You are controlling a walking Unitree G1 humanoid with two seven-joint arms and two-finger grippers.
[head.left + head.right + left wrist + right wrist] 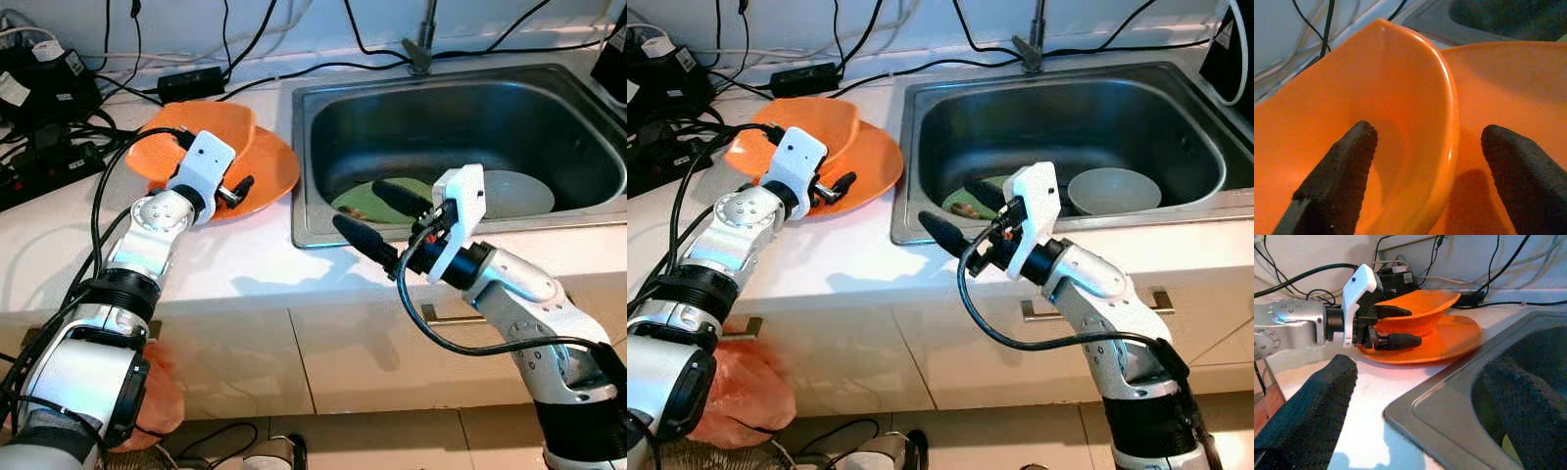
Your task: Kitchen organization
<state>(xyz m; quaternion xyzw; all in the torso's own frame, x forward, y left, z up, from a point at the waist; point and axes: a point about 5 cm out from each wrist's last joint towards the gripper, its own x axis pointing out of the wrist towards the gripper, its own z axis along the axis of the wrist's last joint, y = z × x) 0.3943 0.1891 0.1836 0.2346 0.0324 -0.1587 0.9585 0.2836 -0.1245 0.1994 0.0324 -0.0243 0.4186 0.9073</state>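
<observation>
The left hand point(1393, 325) straddles the rim of the orange bowl point(1400, 127) resting on the orange plate point(269, 171), fingers apart, while the right hand point(377, 220) hovers released over the sink point(323, 235) edge.

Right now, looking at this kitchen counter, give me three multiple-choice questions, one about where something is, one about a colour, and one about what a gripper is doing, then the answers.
1. Where does the pale bowl sit?
A. on the counter by the cables
B. inside the sink
C. on the orange plate

2. What colour is the bowl the left gripper is working on?
A. orange
B. green
C. white

3. How do the left gripper's fingers stand?
A. shut tight on a cable
B. hanging beside the cabinet
C. open, one on each side of the bowl's rim

Answers:
1. B: the pale bowl rests on the floor of the sink.
2. A: the orange bowl on the orange plate is clearly orange.
3. C: the left gripper has one finger inside the bowl and one outside, apart, as the left wrist view shows.
</observation>
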